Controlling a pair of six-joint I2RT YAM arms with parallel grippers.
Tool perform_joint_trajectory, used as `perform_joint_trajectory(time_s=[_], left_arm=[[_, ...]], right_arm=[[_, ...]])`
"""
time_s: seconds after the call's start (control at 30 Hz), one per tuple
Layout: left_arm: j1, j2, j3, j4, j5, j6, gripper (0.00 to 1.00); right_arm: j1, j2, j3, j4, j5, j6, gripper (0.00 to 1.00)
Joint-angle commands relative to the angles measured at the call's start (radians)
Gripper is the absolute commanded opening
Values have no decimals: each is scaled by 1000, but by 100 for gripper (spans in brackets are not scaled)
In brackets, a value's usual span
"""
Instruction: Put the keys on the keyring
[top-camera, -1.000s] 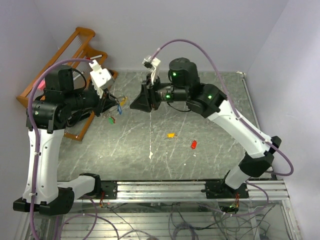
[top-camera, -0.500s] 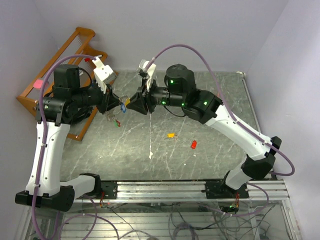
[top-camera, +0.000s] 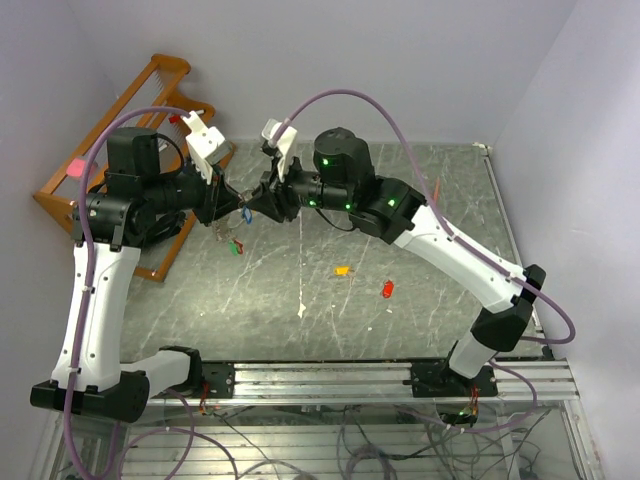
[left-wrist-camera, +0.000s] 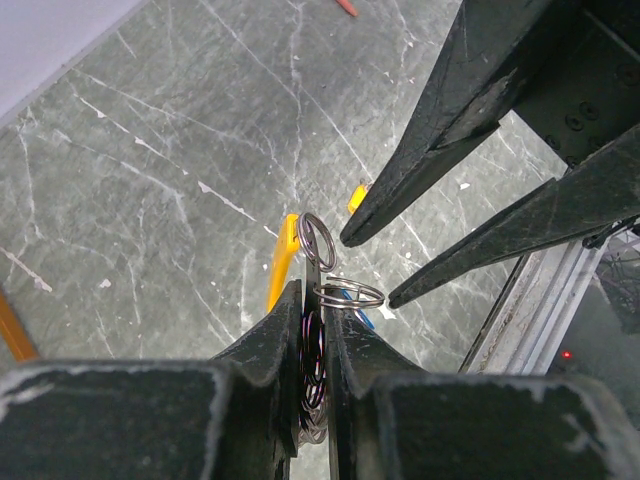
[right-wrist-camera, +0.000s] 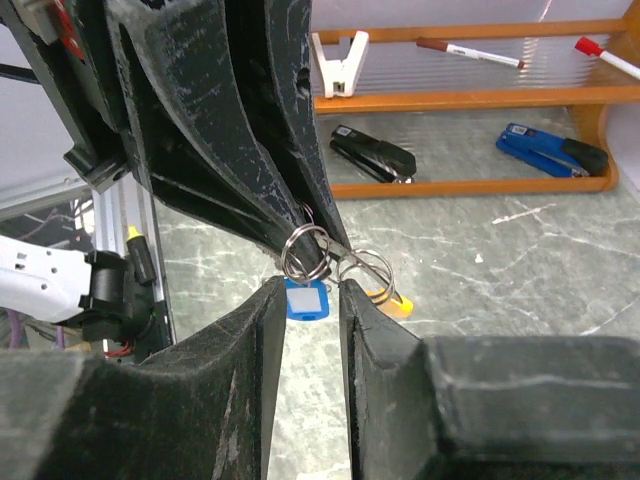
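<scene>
My left gripper (left-wrist-camera: 312, 300) is shut on the keyring (left-wrist-camera: 320, 240). Its silvery rings stick out past the tips, and a yellow curved piece (left-wrist-camera: 283, 262) hangs beside them. The right gripper (right-wrist-camera: 312, 290) faces it tip to tip, open, with one fingertip (right-wrist-camera: 272, 300) on each side of the dangling blue key tag (right-wrist-camera: 307, 300) just below the keyring's rings (right-wrist-camera: 304, 250). From above, the left gripper (top-camera: 230, 200) and the right gripper (top-camera: 258, 202) meet over the table's back left. An orange key (top-camera: 342, 270) and a red key (top-camera: 387, 289) lie on the table.
A wooden rack (top-camera: 120, 130) stands at the back left behind the left arm. It holds a black stapler (right-wrist-camera: 375, 157), a blue stapler (right-wrist-camera: 550, 150), markers (right-wrist-camera: 470, 50) and a white clip (right-wrist-camera: 340, 60). The table's metal rail (top-camera: 330, 375) runs along the near edge.
The right arm has swung left until its tips meet the left gripper's, and its jaws have narrowed slightly. The left arm lowered and turned the keyring toward it early on, then held still.
</scene>
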Motion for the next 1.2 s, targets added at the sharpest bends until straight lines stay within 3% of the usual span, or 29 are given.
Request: perform_joint_trajectory(time_s=[0.0,0.67,1.17], left_arm=[[5,4,12,43,28,-12,7],[5,7,19,47,30,-17,7],[5,1,18,35,30,-1,7]], right_arm=[[8,17,56,18,10,-19,28],[22,66,112,-10,3,-18,26],[22,51,93,4,20,-9,7]])
